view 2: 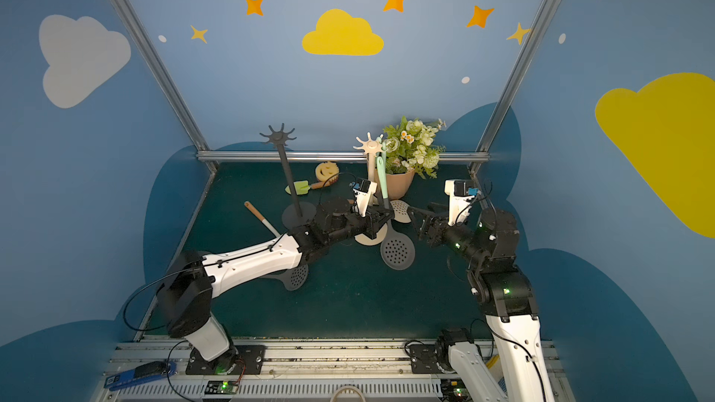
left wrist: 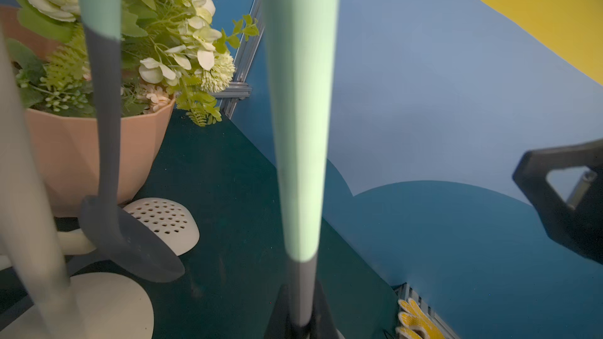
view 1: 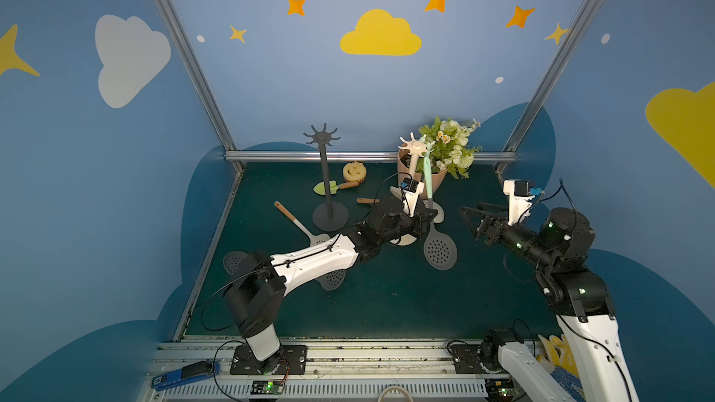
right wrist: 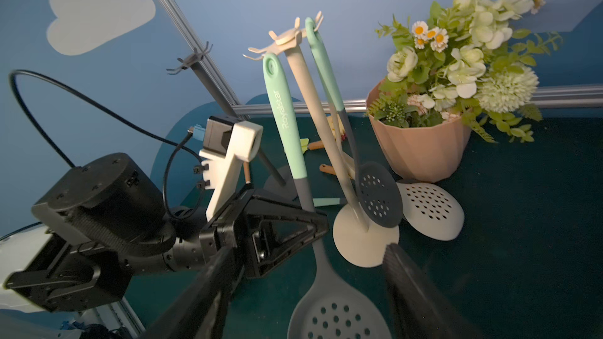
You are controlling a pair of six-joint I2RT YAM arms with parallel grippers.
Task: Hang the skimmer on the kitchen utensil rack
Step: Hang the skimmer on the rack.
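skimmer [view 1: 440, 251] looks light, stiff, smooth | left jaws grip its grey neck, a good spot | right jaws wide, empty, 3 o'clock | rack [view 1: 412, 145] 12 o'clock

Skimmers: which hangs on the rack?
The mint-handled skimmer beside the flower pot, loop on a cream rack hook. The left gripper holds its twin; others lie flat.

My left claw [right wrist: 321, 221] is matt black plastic. The skimmer [right wrist: 284, 119] has a smooth, matt, rubbery-looking mint handle and grey head. The rack [right wrist: 365, 244] is cream matt plastic, the pot [right wrist: 421, 153] dull peach plastic, the table [right wrist: 522, 223] felt-like and slightly rough, the rails [view 1: 367, 156] brushed metal.
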